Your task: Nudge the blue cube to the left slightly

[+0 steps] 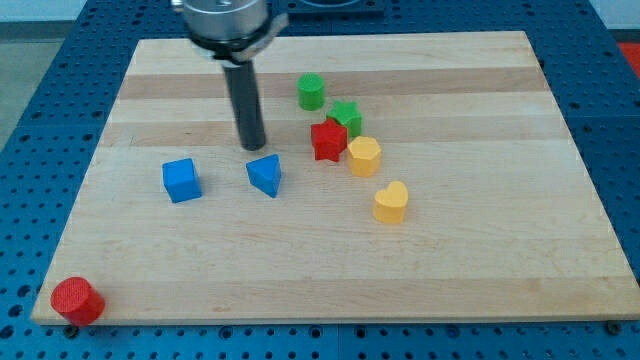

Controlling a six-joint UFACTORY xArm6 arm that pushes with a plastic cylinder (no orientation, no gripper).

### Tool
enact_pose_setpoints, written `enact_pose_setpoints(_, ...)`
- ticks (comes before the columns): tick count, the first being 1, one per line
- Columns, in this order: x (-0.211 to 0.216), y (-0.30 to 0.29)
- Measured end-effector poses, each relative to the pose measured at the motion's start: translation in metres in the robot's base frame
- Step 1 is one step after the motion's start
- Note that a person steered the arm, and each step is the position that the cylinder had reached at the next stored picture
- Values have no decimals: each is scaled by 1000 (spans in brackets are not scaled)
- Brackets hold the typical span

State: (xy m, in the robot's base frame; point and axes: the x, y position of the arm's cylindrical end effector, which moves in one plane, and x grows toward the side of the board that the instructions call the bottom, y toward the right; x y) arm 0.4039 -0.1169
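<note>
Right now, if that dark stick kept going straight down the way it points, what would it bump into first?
Just the wooden board. My tip already seems to rest on it, with no block beneath. The blue triangular block sits just below it in the view, and the blue cube lies off to the view's lower left.

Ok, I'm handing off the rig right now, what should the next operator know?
My tip is down on the board, just above the blue triangle in the view and not touching it.
The blue cube sits to the view's left of the triangle, apart from it and from my tip.
Nothing shows the cube nudged yet.
Left to do: bring my tip round to the cube's right side, between cube and triangle, and push it slightly left without catching the triangle.
</note>
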Motion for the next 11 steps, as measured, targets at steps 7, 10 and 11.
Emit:
enact_pose_setpoints(7, -17, -76)
enact_pose_setpoints(10, 77, -38)
enact_pose_setpoints(11, 84, -54)
